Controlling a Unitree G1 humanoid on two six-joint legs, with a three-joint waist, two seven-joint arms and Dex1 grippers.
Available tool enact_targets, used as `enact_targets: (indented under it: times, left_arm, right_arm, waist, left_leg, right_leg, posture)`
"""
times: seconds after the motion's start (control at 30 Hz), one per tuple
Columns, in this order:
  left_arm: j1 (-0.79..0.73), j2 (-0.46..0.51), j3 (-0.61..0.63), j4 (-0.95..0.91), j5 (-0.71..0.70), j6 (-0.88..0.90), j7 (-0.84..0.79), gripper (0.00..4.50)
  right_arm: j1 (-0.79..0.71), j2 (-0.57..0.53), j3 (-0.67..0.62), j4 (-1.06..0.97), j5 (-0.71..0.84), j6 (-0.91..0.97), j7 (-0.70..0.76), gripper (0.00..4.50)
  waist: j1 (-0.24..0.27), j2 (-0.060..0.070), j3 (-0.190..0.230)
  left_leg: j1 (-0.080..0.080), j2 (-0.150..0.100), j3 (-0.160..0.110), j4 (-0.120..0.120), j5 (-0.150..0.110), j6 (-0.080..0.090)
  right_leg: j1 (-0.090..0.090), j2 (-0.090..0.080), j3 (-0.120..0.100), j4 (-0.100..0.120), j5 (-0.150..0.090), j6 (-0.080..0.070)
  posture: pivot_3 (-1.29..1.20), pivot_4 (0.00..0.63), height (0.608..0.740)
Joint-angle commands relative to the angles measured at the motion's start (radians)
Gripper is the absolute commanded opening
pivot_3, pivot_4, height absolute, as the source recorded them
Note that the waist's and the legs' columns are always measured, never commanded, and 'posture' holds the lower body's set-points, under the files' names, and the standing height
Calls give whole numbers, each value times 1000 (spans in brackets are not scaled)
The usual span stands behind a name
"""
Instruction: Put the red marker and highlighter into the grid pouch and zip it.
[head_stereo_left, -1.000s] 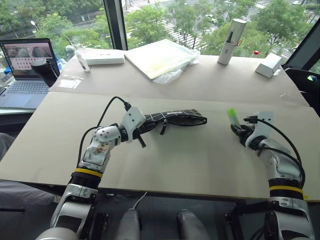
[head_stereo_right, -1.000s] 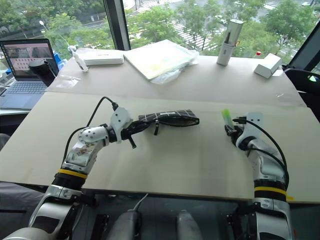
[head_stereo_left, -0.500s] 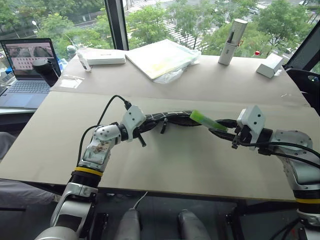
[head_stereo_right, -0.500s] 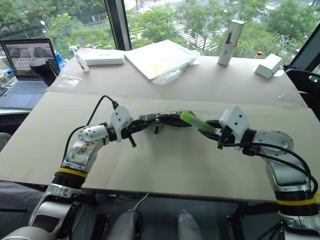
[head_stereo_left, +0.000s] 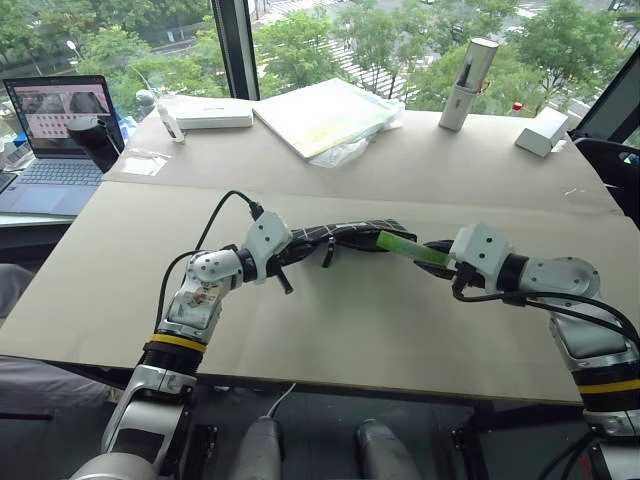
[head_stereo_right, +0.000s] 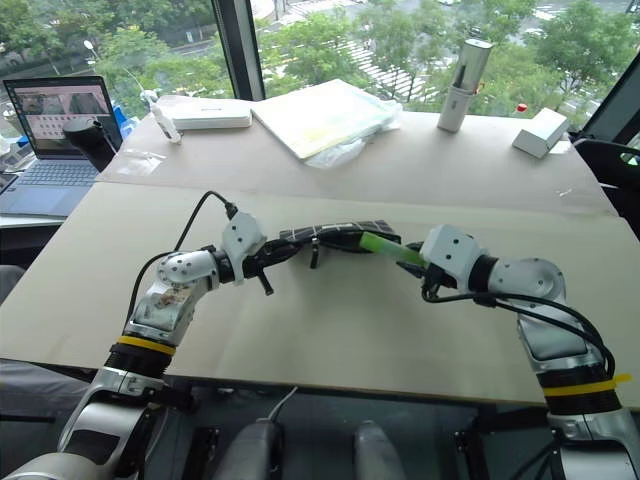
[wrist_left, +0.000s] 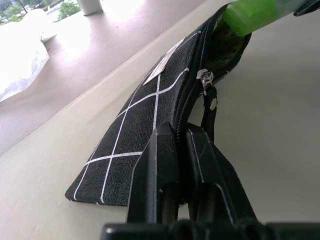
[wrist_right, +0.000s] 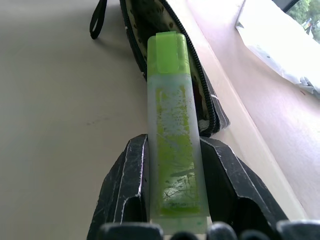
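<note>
Above table (head_stereo_left: 350, 320), right fingers (wrist_right: 122, 190) pinch highlighter (wrist_right: 172, 155) at left-pinched grid pouch (wrist_left: 150, 120) mouth.

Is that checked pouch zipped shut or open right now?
Open. The grid pouch gapes at its far end, its dotted lining visible, with the highlighter tip at the mouth.

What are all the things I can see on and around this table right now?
Grid pouch: one, black with white lines, table centre, unzipped.
Highlighter: one, light green, cap at the pouch's open end.
Laptop: one, dark, far left.
White cylinder: one, upright, far edge.
White box: one, far right.
Flat white box: one, far left.
Plastic-wrapped pad: one, pale, far centre.
Left gripper: shut on pouch's edge.
Right gripper: grips the highlighter.
</note>
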Motion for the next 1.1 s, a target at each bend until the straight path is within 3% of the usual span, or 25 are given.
enact_targets:
  times: [0.03,0.47,0.9,0.97,1.1]
  left_arm:
    - [-22,5,4,-7,0,-29,-8,0]
    - [-21,11,-2,-8,2,-36,-15,0]
    - [-16,11,-3,-19,-1,-25,-8,0]
    - [-14,12,-2,-23,-1,-23,-6,0]
    - [-9,13,0,-28,-2,-20,-2,0]
  right_arm:
    - [-54,3,37,31,-53,-55,0,1081]
    - [-306,102,224,218,-272,-140,-27,1081]
    - [-424,271,343,327,-395,-271,-93,1081]
    - [-422,276,324,331,-384,-257,-90,2080]
    - [-423,254,279,356,-387,-258,-128,3304]
  waist:
    - [0,0,0]
    - [-1,0,0]
    - [-2,0,0]
    - [-2,0,0]
    - [0,0,0]
  left_leg:
    - [0,0,0,0,0,0]
    - [0,0,0,0,0,0]
    - [0,0,0,0,0,0]
    - [0,0,0,0,0,0]
    - [0,0,0,0,0,0]
  right_leg:
    - [0,0,0,0,0,0]
    - [-1,0,0,0,0,0]
    - [-2,0,0,1,0,-1]
    - [-2,0,0,1,0,-1]
    - [-2,0,0,1,0,-1]
  posture:
    - [0,150,740]
    - [0,150,740]
    - [0,150,740]
    - [0,150,740]
    - [0,150,740]
